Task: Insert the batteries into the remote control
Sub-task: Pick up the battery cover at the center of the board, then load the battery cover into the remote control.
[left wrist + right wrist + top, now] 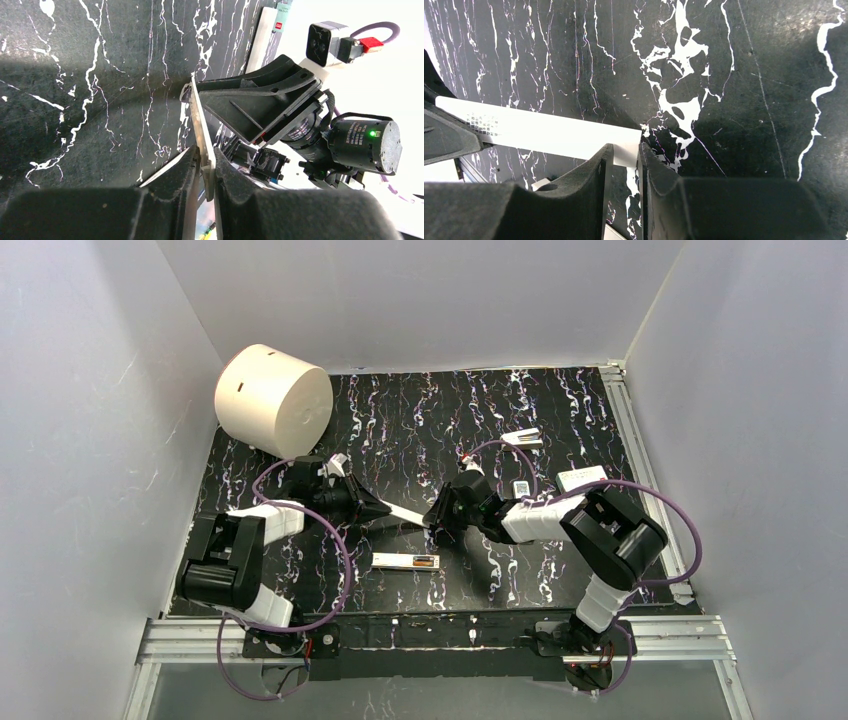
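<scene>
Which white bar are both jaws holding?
The thin white strip spanning between the arms; the remote control lies untouched on the table nearer the bases.

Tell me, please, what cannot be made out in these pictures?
- Top view: what fills the recess of the remote control; too small.
- Left wrist view: white strip is edge-on, its faces hidden; its lower end sits between the left fingers.
- Right wrist view: strip's print is blurred; its left end lies behind those same fingers.

A thin white plastic strip [407, 514] spans between the left gripper [388, 510] at its left end and the right gripper [430, 522] at its right end. Just in front of it, on the black marbled counter [420, 420], lies the slim white bar remote control [405, 561]. A large white cylinder [272, 400] stands back left, and a wider white box [581, 478] lies far right.
</scene>
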`<state>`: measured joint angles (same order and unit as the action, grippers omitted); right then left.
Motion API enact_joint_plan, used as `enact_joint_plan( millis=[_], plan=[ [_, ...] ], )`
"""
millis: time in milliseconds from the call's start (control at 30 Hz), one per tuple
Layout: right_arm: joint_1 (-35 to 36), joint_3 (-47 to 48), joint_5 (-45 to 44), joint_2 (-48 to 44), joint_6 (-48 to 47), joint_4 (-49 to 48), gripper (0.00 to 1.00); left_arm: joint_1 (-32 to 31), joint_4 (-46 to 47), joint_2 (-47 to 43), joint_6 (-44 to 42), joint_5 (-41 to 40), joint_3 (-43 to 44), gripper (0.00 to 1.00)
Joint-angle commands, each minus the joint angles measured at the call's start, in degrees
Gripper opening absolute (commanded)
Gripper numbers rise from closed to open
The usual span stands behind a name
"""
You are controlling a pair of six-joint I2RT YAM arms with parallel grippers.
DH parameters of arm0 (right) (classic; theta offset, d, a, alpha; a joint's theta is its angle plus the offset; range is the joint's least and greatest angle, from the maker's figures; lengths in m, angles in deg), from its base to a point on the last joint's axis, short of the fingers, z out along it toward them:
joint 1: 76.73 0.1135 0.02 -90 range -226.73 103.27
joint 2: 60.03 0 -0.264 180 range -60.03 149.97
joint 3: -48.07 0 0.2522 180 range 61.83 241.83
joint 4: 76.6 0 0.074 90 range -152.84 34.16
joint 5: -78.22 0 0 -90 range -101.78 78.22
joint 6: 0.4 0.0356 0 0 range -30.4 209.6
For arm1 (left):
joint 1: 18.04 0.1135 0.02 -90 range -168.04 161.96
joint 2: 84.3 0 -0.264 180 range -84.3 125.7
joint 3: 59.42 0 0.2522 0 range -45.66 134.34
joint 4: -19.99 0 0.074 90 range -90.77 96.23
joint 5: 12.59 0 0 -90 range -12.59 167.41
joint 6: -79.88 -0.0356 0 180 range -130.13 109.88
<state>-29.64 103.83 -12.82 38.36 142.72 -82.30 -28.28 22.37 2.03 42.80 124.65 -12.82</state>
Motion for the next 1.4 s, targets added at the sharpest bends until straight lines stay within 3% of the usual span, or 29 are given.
enact_joint_plan(
  millis=[0,300,433,600,800,1100,1267,1367],
  plan=[
    [0.5,-2.5,-1.2,4.7,-2.8,11.7,0.34,-0.1,-1.2,-0.2,0.0,3.3,1.8,0.11],
    [0.5,-2.4,-0.7,1.9,-4.1,11.7,0.37,0.0,-1.4,-2.8,-3.5,1.0,2.2,0.00],
    [0.3,-3.0,0.6,-4.8,-5.4,9.6,0.55,0.0,-6.7,-5.4,-7.8,0.5,4.9,0.00],
    [-3.4,-4.0,6.5,-17.6,-6.3,6.7,0.71,0.0,-23.5,-8.6,-15.5,-1.1,12.1,0.00],
    [-6.9,-6.1,13.5,-28.6,-1.5,1.4,0.82,0.0,-23.1,-12.4,-10.1,5.8,14.6,0.00],
    [-7.5,-16.5,15.1,-35.7,15.1,-17.8,0.83,0.0,-15.0,-20.8,5.0,13.2,15.4,0.00],
    [-7.5,-17.1,18.5,-34.8,21.4,-30.9,0.82,0.0,-15.4,-22.8,6.7,16.9,15.5,0.00],
    [-7.5,-16.8,20.1,-33.8,24.6,-38.0,0.76,0.0,-14.1,-24.1,8.5,17.8,15.1,0.00]
  ],
)
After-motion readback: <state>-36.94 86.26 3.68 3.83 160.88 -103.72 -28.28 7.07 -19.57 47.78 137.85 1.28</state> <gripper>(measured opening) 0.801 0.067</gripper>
